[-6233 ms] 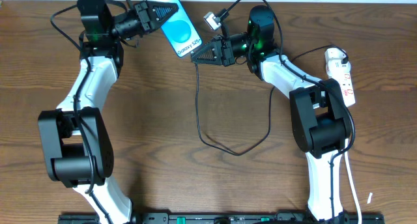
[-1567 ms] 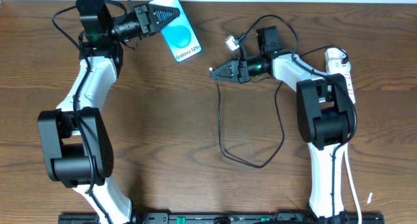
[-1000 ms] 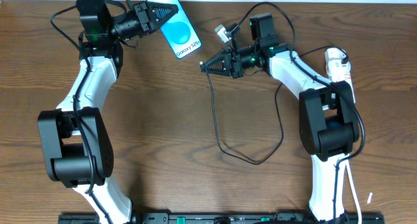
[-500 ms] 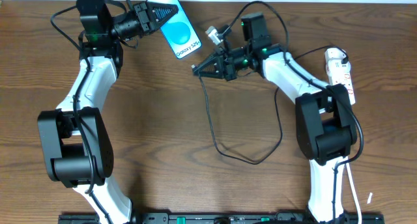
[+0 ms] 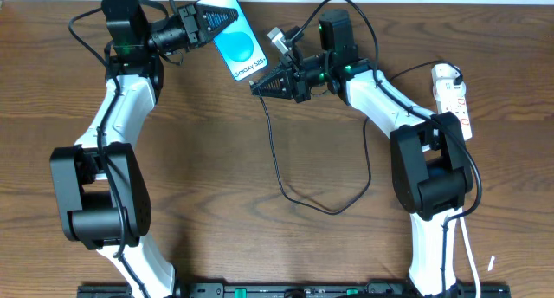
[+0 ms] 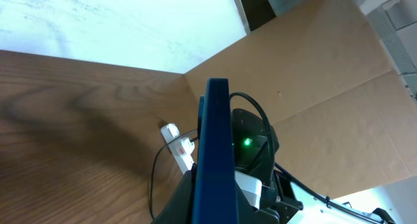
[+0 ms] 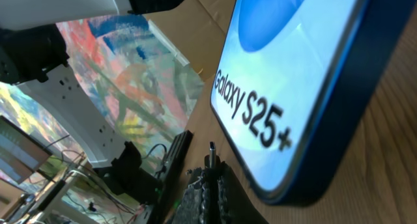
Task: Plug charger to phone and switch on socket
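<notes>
Over the wooden surface [image 5: 199, 159], overhead: left fingers [image 5: 223, 18] clamp the phone [image 5: 241, 45] at the far edge; the screen reads "Galaxy S25+". Right fingers [image 5: 259, 87] are pinched shut on the charger [image 5: 275, 151] near its end, just beside the phone's lower corner. The cable loops toward the near side. The socket [image 5: 456, 97] lies far right, well apart.

Left wrist: the phone [image 6: 215, 159] is edge-on at centre, blocking part of the right arm [image 6: 253, 144]; the socket [image 6: 177, 142] lies behind.

Right wrist: "Galaxy S25+" is large on screen. The plug tip [image 7: 212, 154] pokes up from the fingers near the phone's edge; can't tell if they touch.

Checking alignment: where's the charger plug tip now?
Overhead, top centre: the thin black charger cable's plug tip sits pinched in the right gripper, just short of the blue-screened smartphone's lower end.
</notes>
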Controlling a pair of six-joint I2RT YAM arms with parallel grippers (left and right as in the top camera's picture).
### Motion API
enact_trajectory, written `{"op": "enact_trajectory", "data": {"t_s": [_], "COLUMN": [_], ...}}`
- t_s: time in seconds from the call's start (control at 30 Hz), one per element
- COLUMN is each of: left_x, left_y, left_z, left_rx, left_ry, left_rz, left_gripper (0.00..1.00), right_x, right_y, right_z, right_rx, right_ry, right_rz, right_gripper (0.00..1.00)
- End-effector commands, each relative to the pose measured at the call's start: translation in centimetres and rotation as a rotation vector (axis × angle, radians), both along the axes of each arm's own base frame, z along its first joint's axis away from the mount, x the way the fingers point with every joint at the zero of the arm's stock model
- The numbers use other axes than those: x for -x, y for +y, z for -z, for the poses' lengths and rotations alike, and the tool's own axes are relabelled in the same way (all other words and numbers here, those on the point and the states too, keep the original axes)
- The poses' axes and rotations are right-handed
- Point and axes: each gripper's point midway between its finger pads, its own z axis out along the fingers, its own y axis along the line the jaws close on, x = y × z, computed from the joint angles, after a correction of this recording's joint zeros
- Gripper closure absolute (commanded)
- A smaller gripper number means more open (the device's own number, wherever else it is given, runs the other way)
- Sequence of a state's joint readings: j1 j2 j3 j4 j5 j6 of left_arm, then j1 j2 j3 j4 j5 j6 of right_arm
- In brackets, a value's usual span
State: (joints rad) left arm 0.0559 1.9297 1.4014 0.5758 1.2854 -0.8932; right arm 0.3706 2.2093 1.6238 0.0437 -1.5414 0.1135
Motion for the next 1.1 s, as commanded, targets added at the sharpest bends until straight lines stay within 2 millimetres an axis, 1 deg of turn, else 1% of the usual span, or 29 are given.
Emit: {"op": "enact_trajectory", "data": {"t_s": [0.0,0.3,0.57,1.07], "left_x": [1.19,1.22,1.2,1.14], "left_y": [-0.36,-0.37,-0.37,-0.39], "left_z": [-2.32,-2.29,-2.28,-2.29], "left_rx": [-0.004,-0.004,-0.004,-0.002], "left_ry": [-0.062,-0.062,-0.061,-0.056], "left_rz": [0.04,0.041,0.04,0.036], "left_gripper": [0.93,0.93,0.92,0.92], "right_x": [0.35,-0.35,-0.47,-0.58], "right_y": [-0.5,-1.25,-0.97,-0.95], "right_z": [-1.59,-1.69,-2.27,-2.25], "right_rx": [-0.012,-0.013,-0.016,-0.015], "right_ry": [0.001,-0.003,-0.011,-0.014], "right_rz": [-0.011,0.009,0.005,0.011], "right_gripper": [0.99,0.99,0.99,0.99]}}
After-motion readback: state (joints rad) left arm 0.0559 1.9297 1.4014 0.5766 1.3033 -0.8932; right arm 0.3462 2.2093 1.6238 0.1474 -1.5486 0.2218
